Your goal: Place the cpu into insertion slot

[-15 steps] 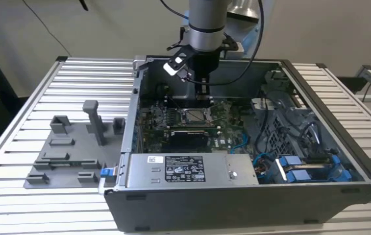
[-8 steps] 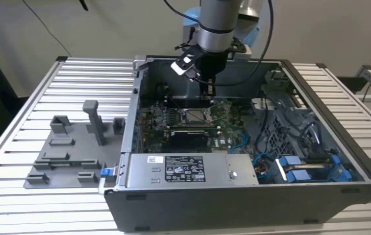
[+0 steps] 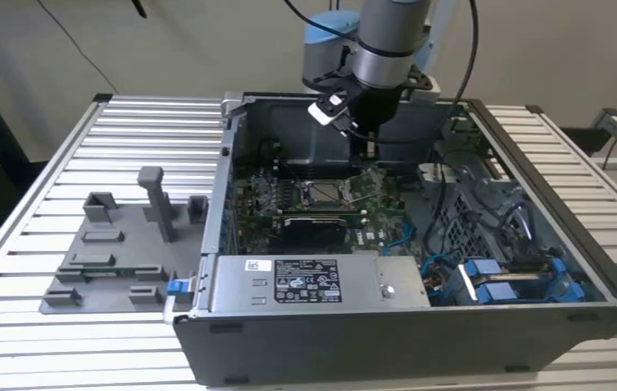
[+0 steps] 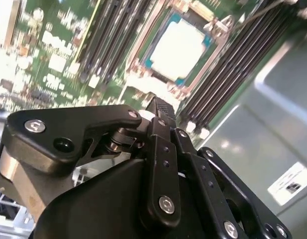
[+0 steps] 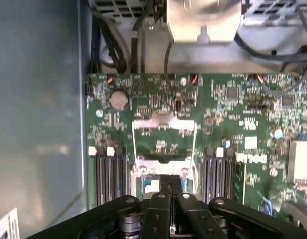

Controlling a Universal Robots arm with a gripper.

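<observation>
While the slatted counter [image 3: 58, 147] is being taken up largely by the open computer case [image 3: 395, 342], the arm [image 3: 385, 49] is being held over the case's far side in the exterior view. A grey fixture [image 3: 102, 261] is lying on the counter, to the exterior view's left of the case. Inside, the green motherboard [image 3: 275, 208] is being bordered at its near edge by the metal power supply [image 3: 395, 285]. A white-and-black label [image 3: 308, 281] is being shown on it, its print too small to be made out.

The end effector [image 5: 169, 183] is being held just above the board, its fingers brought together with nothing gripped between them. In the second wrist view the insertion slot [image 4: 139, 63] is being seen just beyond the fingertips [image 4: 160, 105], between rows of long black connector strips [image 4: 103, 35]. The cpu [image 4: 183, 47] is lying inside the slot's shiny frame, pale face up, apart from the end effector. A white label [image 4: 292, 184] is being carried by the case wall; its writing cannot be made out.
</observation>
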